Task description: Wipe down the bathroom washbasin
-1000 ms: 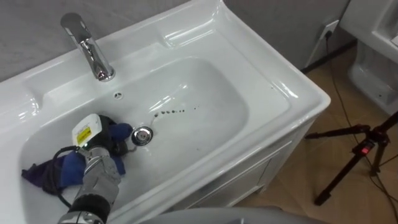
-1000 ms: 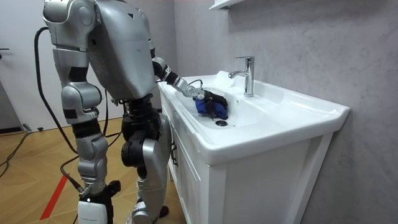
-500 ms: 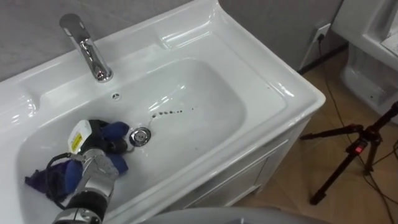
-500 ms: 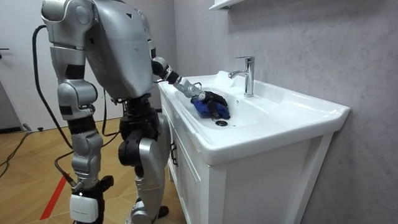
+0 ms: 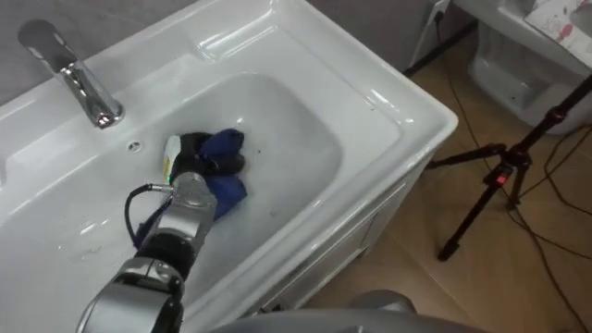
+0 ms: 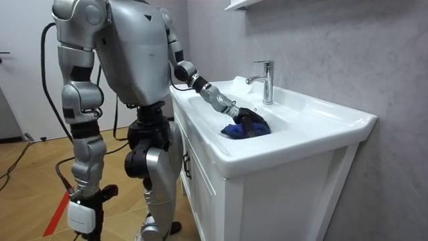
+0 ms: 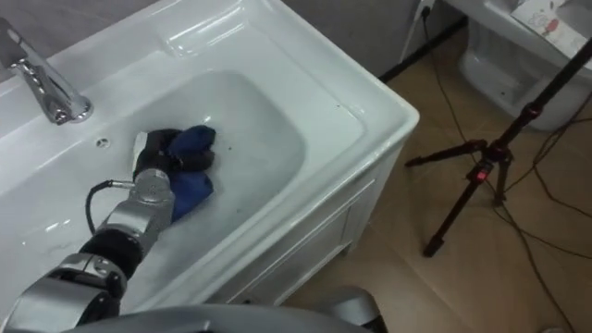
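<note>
1. Blue crumpled cloth (image 5: 227, 191) is lying in the bowl of the white ceramic basin (image 5: 393, 104), about midway along it, to the right of the chrome tap (image 5: 79, 79) standing at the far left.
2. The robot's left hand (image 5: 205, 157) is reaching in from the near left and pressing down on the cloth, with its dark fingers clenching a bunch of the fabric.
3. By my judgement the wiping itself is under way, with the right half of the bowl lying bare ahead of the cloth.
4. The next move is probably calling for a push towards the right wall. It needs steady downward pressure and a firm grip, so the fabric is not slipping out from under the palm.
5. Cloth and hand are covering the floor beneath them, so that patch's condition is impossible to judge. The basin's left end is running off the picture's edge.
6. The right hand (image 6: 85, 213) is hanging low at the room view's left, and it is released.
</note>
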{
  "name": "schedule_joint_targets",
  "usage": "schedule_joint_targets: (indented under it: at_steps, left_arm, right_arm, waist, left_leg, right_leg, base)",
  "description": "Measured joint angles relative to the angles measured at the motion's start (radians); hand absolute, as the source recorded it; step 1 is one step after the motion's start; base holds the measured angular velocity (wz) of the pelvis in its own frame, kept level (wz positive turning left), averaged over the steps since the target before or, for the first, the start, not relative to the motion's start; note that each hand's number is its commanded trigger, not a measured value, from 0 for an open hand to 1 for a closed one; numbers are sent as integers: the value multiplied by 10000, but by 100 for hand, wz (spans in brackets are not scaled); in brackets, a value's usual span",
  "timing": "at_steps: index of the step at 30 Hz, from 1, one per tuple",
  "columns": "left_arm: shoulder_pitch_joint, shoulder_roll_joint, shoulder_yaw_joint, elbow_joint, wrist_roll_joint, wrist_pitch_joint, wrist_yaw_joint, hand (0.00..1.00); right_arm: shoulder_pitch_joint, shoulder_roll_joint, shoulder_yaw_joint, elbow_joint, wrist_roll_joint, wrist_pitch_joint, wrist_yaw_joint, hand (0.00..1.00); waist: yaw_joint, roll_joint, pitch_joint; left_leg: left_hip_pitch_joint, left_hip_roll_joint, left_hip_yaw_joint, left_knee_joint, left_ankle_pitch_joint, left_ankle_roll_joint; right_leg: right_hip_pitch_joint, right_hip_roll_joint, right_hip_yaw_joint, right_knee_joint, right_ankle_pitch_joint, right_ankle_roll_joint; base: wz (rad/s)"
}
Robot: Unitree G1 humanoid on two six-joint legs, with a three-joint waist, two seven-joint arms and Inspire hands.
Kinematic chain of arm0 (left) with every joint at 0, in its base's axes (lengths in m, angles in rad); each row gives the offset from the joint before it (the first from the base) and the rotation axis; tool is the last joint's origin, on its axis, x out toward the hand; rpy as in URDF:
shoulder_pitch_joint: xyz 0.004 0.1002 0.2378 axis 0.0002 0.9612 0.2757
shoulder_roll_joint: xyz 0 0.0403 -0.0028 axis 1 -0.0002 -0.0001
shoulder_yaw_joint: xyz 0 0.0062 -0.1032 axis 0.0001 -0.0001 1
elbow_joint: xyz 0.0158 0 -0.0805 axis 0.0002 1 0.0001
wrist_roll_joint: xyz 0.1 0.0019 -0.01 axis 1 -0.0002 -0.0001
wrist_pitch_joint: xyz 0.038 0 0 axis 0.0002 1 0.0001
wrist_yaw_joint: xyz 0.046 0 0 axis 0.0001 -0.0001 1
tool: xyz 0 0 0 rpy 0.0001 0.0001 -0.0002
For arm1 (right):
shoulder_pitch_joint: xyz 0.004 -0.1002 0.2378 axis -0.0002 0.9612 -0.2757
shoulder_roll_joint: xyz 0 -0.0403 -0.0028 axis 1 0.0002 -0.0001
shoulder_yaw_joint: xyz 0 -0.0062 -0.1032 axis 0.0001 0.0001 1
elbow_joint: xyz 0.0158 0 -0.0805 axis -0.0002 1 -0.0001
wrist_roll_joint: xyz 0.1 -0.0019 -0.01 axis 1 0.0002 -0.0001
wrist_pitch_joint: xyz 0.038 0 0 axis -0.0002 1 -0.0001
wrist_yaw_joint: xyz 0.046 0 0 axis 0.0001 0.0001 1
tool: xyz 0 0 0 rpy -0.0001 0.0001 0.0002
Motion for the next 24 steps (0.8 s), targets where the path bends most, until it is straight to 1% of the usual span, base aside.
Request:
schedule_joint_targets:
  at_steps: [1,2,4,6,8,11,13,14,17,18,19,24]
  left_arm:
    - [-8,11,-18,3,-419,-62,-1,100]
    - [-10,9,-43,-3,-579,-104,-1,100]
    - [-70,14,-346,-136,-1019,-143,5,100]
    - [-96,13,-623,-332,-1366,-142,5,100]
    - [-95,6,-844,-478,-1575,-214,2,100]
    - [-97,9,-1019,-701,-1651,-192,5,100]
    - [-100,8,-1329,-1046,-1712,-32,5,100]
    - [-105,8,-1406,-1108,-1713,-17,5,100]
    - [-108,-31,-1538,-1435,-1732,143,3,100]
    - [-108,-34,-1560,-1560,-1728,201,3,100]
    - [-108,-29,-1560,-1582,-1724,202,5,100]
    - [-108,-18,-1558,-1629,-1559,218,5,100]
  right_arm:
    - [-15,2,70,-9,47,-1,-10,0]
    - [-24,0,103,-4,64,0,-9,0]
    - [-51,-20,263,-28,72,-8,-6,0]
    - [-75,-26,304,-61,75,-19,14,0]
    - [-73,-36,328,-49,73,-22,20,0]
    - [-73,-33,356,4,75,-18,97,0]
    - [-46,-14,579,-1,119,-13,102,0]
    - [-46,-7,636,-7,117,-12,102,0]
    - [-50,11,689,-20,118,-12,100,0]
    - [-48,3,713,-16,118,-11,88,0]
    - [-42,4,722,-10,118,-11,85,0]
    - [-42,-26,885,185,114,-9,84,0]
  waist:
    - [-35,11,7]
    - [-40,22,14]
    - [-69,76,46]
    - [-132,107,56]
    - [-162,135,73]
    - [-316,155,73]
    - [-332,164,78]
    - [-335,171,82]
    - [-391,273,146]
    - [-454,320,179]
    - [-539,345,194]
    - [-602,351,201]
  left_leg:
    - [-9,-6,-7,-3,-2,1]
    - [-16,-9,-8,-3,-3,3]
    - [-65,-12,-63,2,-5,14]
    - [-185,-27,-117,14,16,52]
    - [-222,-57,-129,20,43,91]
    - [-340,-87,-128,112,49,104]
    - [-343,-106,-108,131,53,111]
    - [-343,-111,-108,131,54,114]
    - [-353,-129,-111,124,46,162]
    - [-355,-137,-110,105,48,173]
    - [-362,-143,-116,102,56,186]
    - [-362,-168,-116,103,60,192]
  right_leg:
    - [1,-3,8,-19,-5,5]
    - [-1,-8,10,-25,-5,6]
    - [-34,-49,-6,-3,-8,37]
    - [-108,-111,-93,17,-14,61]
    - [-115,-151,-102,31,9,96]
    - [-129,-207,-134,13,22,120]
    - [-118,-248,-179,13,31,135]
    - [-113,-259,-206,11,33,140]
    - [-108,-290,-282,13,46,162]
    - [-113,-309,-320,21,45,168]
    - [-113,-328,-361,30,38,179]
    - [-86,-349,-359,12,21,207]
  base:
    - [6]
    - [6]
    - [8]
    - [14]
    - [12]
    - [13]
    - [7]
    - [0]
    - [2]
    - [9]
    - [8]
    - [1]
